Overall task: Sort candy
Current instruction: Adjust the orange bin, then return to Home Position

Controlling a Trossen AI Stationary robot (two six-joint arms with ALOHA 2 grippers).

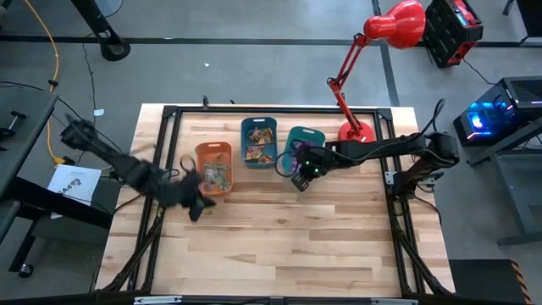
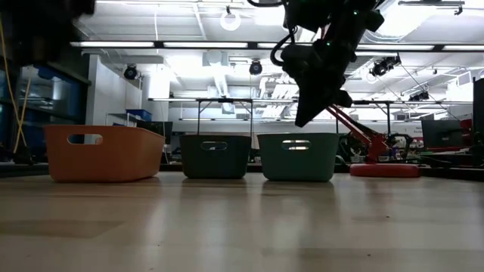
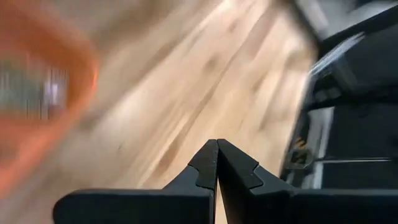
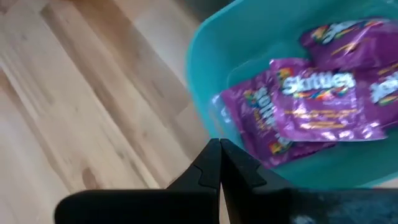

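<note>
Three bins stand in a row on the wooden table: an orange bin (image 1: 213, 166) with greenish and mixed candy, a blue bin (image 1: 259, 141) with orange-yellow pieces, and a teal bin (image 1: 304, 142). Purple candy packets (image 4: 311, 102) lie in the teal bin (image 4: 205, 68). My right gripper (image 4: 219, 148) is shut and empty. It hovers over the teal bin's near rim, and in the low view my right gripper (image 2: 308, 115) hangs above the bins. My left gripper (image 3: 217, 148) is shut and empty, beside the orange bin (image 3: 37, 93) on its near-left side (image 1: 198, 205).
A red desk lamp (image 1: 366, 51) stands at the table's far right with its base (image 2: 383, 169) on the wood. A black frame (image 1: 169, 119) runs round the table. Bare wood (image 1: 288, 246) lies between the bins and the near edge.
</note>
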